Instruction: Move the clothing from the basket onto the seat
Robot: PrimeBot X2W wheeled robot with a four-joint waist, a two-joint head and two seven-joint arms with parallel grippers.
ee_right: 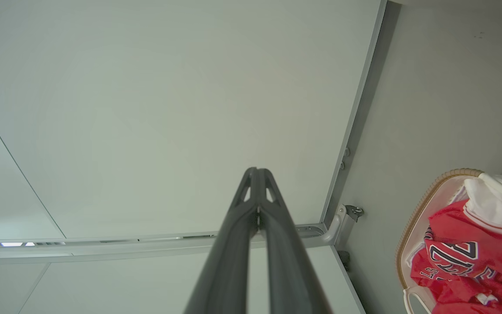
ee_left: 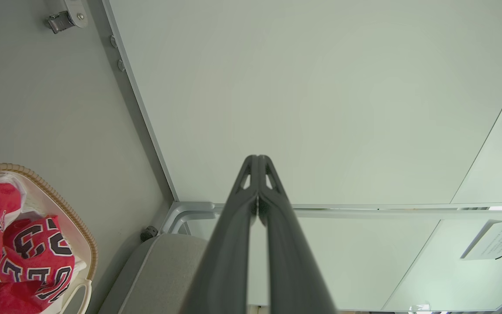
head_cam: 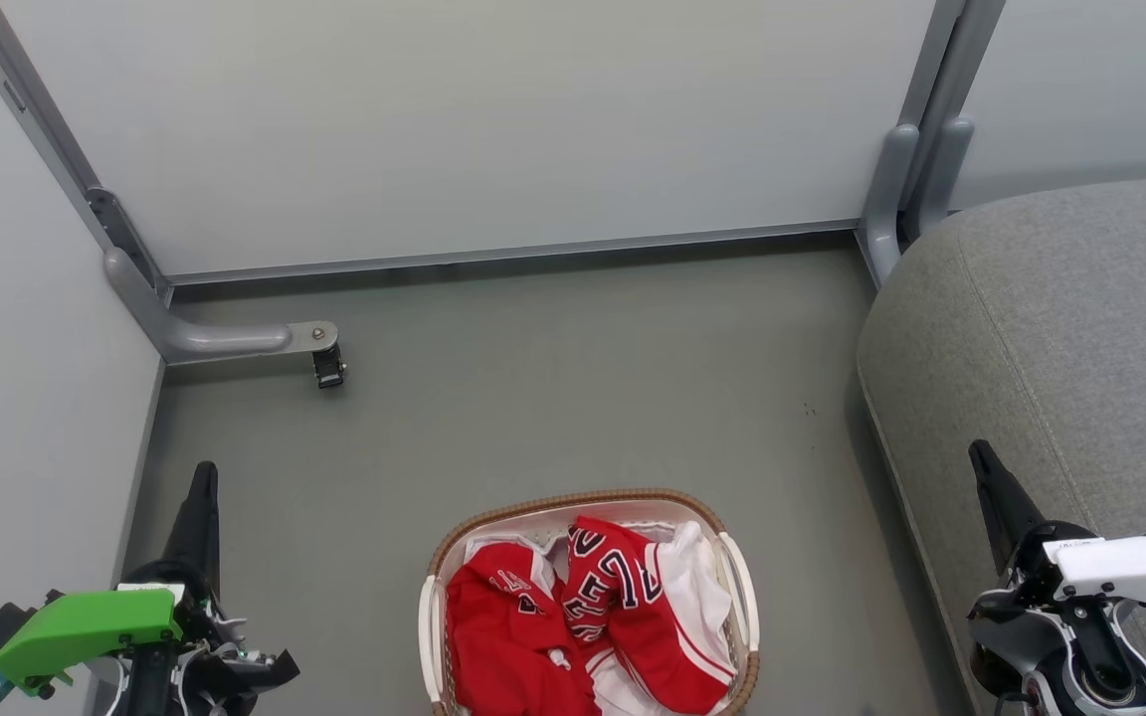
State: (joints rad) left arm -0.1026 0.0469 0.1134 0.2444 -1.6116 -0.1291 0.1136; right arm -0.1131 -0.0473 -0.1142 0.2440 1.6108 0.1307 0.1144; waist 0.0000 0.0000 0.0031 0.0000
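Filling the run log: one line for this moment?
stage: not started | clothing: in basket | seat: right of basket | left tool: shut | right tool: shut

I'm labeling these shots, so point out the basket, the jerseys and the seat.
basket (head_cam: 573, 495): head view, on the woven rim's far side
jerseys (head_cam: 503, 636): head view, on the left one's red cloth
seat (head_cam: 1060, 328): head view, on its grey top
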